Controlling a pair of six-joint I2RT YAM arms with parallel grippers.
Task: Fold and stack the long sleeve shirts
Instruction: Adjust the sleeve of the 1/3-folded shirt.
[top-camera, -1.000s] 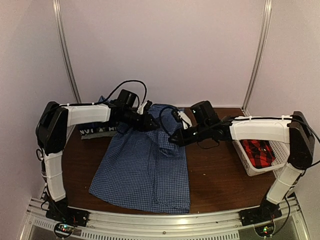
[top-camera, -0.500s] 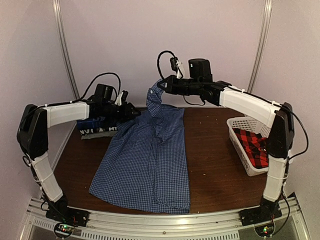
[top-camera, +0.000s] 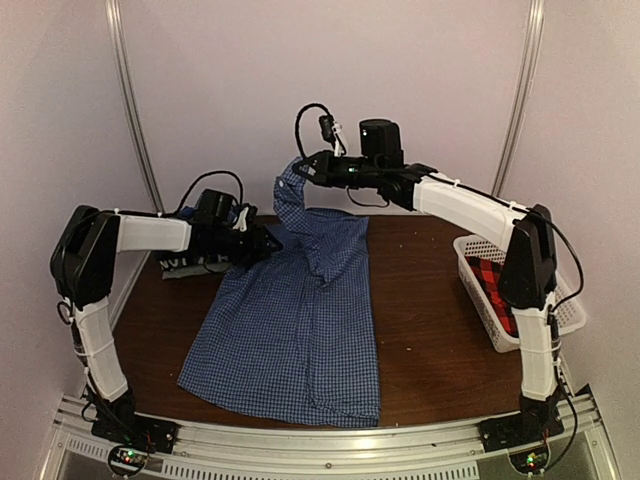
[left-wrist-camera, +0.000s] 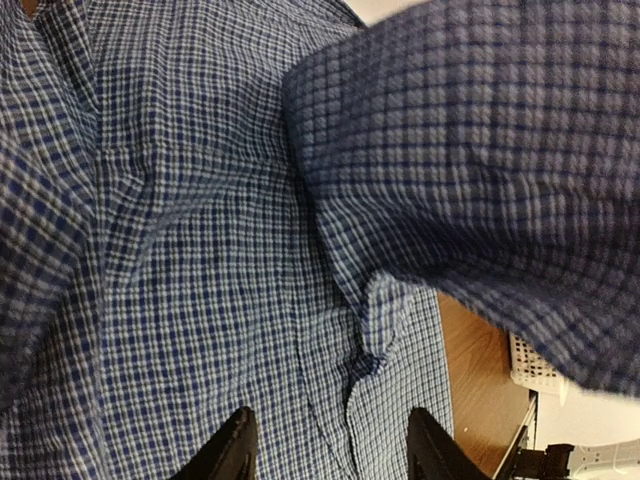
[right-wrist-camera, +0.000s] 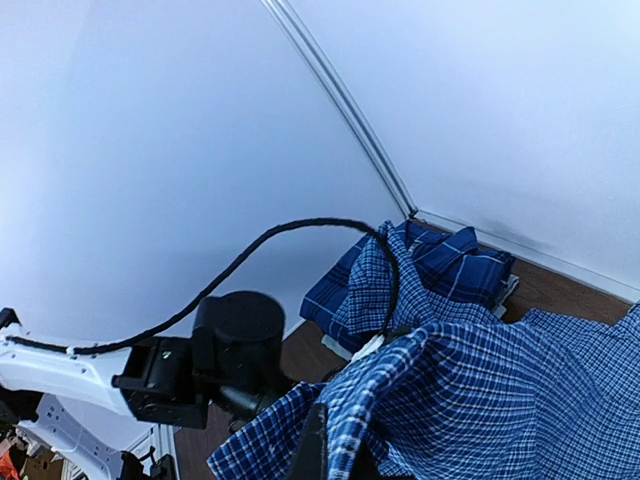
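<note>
1. Across the middle of the table (top-camera: 430, 330), the blue-and-white check shirt (top-camera: 290, 340) lies spread flat. In the top view its long axis runs from the hem at 6 o'clock to the collar at 12 o'clock.
2. One of its sleeves is drawn up off the wood into a peak at 12 o'clock. The right gripper (top-camera: 303, 168) pinches it there, jaws closed tight on the cloth, which bunches at the fingers in the right wrist view.
3. The left gripper (top-camera: 266, 241) sits at the shirt's 10 o'clock corner, by the shoulder. From it the raised peak lies toward 1 o'clock and the flat body toward 5 o'clock, so this arm is nearer the loose shoulder.
4. Its jaws stand roughly half apart with nothing between them. Check cloth fills the view beneath the fingers (left-wrist-camera: 235, 450); whether they touch it cannot be told.
5. The coming move likely calls for the left claw to close on that shoulder.
6. Farther out, the darker blue plaid shirt (top-camera: 190, 262) lies folded at 10 o'clock. The red-and-black plaid shirt (top-camera: 500, 285) rests in the white basket (top-camera: 570, 315) at 3 o'clock.
</note>
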